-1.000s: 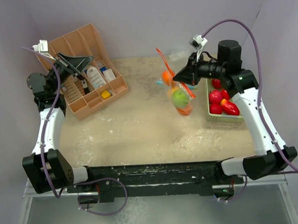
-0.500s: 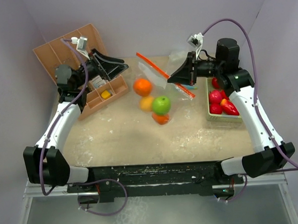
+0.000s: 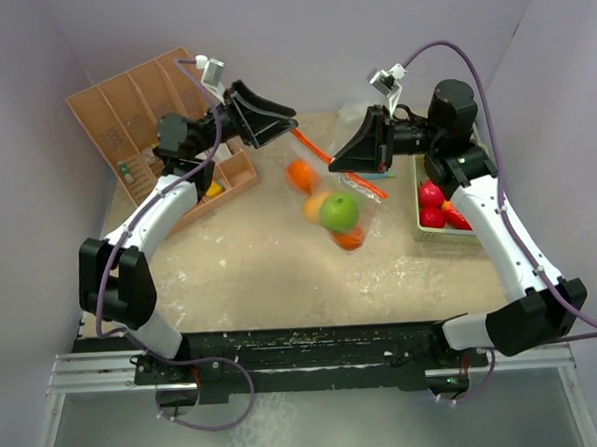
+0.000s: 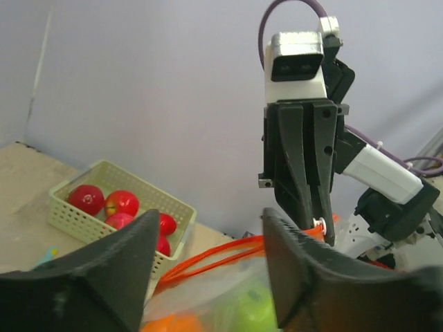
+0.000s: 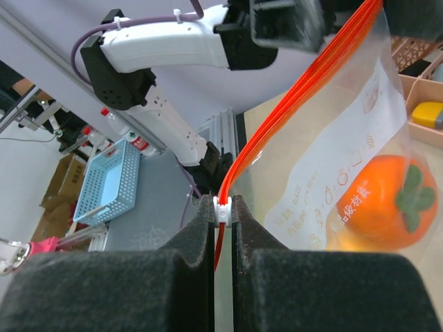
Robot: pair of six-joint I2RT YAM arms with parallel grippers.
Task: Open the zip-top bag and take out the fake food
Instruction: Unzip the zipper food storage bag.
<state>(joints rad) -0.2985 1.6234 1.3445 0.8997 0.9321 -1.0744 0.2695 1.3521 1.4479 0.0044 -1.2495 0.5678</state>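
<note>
A clear zip-top bag (image 3: 313,148) with an orange zip strip hangs over the table's middle. The fake food shows inside it: an orange fruit (image 3: 301,175), a yellow-orange one (image 3: 318,206) and a green one (image 3: 340,212). My right gripper (image 3: 340,161) is shut on the bag's white slider (image 5: 221,207), with the orange fruit (image 5: 377,207) behind the plastic. My left gripper (image 4: 211,221) is open at the bag's other end, with the zip strip (image 4: 221,259) passing between its fingers (image 4: 291,277). Red fruits (image 3: 432,194) lie in the pale green tray (image 3: 449,231).
A brown compartment organiser (image 3: 122,113) stands at the back left, holding small items, one of them yellow (image 3: 212,188). Purple walls close in the back and both sides. The green tray (image 4: 104,176) sits against the right wall.
My left arm swung from the organiser across to the bag's left end and its gripper opened. The right gripper kept hold of the slider while the bag swung left and back.
</note>
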